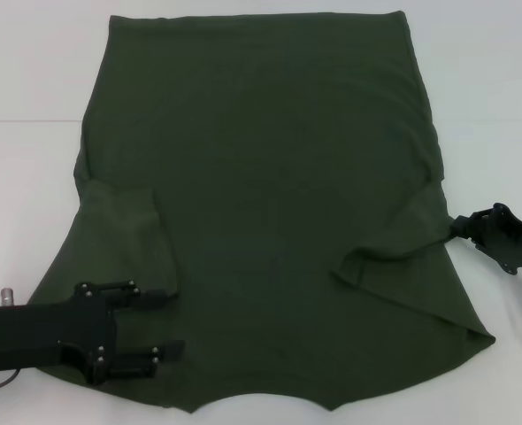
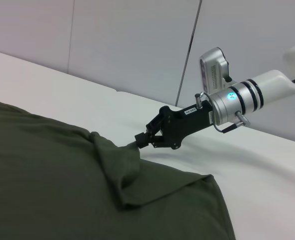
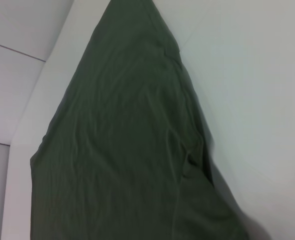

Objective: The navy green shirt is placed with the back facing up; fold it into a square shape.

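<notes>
The navy green shirt [image 1: 261, 177] lies spread flat on the white table [image 1: 31, 80], with both sleeves turned inward over the body. My left gripper [image 1: 171, 323] is open at the near left, its two black fingers hovering over the shirt's corner there. At the shirt's right edge my right gripper [image 1: 456, 228] is closing on a pinch of fabric. The left wrist view shows the right gripper [image 2: 140, 141] closing on that fabric, which rises into a small peak on the shirt [image 2: 47, 180]. In the right wrist view only the shirt [image 3: 122, 150] appears, without fingers.
The white table surrounds the shirt on the left, right and far sides. A pale wall [image 2: 137, 45] stands behind the table's far edge. No other objects are on the table.
</notes>
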Controlling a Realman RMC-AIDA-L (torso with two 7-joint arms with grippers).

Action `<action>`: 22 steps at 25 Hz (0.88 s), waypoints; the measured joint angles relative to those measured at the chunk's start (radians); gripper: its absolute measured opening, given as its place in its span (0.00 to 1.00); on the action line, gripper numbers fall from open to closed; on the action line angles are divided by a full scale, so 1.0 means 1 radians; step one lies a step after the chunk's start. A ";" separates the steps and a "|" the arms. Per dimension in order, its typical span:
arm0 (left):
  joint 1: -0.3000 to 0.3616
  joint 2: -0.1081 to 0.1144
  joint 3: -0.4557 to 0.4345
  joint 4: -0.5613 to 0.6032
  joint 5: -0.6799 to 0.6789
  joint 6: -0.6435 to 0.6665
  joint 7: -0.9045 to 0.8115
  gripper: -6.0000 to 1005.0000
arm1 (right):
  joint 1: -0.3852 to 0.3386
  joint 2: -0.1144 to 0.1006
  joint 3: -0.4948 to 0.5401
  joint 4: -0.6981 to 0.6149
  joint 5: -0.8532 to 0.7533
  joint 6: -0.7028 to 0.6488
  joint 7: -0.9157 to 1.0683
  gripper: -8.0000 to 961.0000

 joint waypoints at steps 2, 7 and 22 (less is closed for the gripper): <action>-0.001 0.000 0.000 0.000 0.000 0.000 0.000 0.75 | 0.002 0.000 0.000 0.000 0.000 0.000 -0.001 0.24; -0.001 0.000 0.000 0.000 -0.002 0.000 0.000 0.75 | 0.008 0.000 0.000 0.000 -0.001 0.000 -0.003 0.07; 0.002 0.000 0.000 0.000 -0.011 0.000 0.000 0.75 | 0.059 0.008 0.009 0.000 0.009 -0.006 -0.042 0.11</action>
